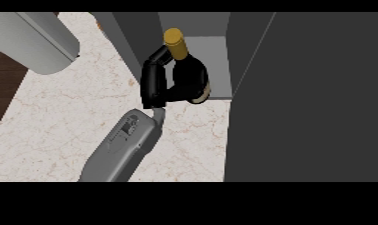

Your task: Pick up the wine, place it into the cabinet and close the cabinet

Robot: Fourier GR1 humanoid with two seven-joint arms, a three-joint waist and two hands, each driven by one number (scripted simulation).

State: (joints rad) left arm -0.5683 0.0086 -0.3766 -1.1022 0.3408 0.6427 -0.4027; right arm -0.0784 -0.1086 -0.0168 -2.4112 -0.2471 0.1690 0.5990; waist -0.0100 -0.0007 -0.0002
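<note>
Wine bottle (pixel 189 70) in hand (pixel 153 83), neck toward cabinet (pixel 211 53)

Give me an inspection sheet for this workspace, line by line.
Surface: pale marbled counter.
Job's things: gold-capped wine bottle at the opening of the cabinet; dark panel at right, probably its open door.
Clutter: light grey rounded object upper left, unidentified.
Hands: left hand curled round the bottle; right hand not seen.
Cables: nothing seen.
Surroundings: dark brown strip beyond the counter's left edge.
</note>
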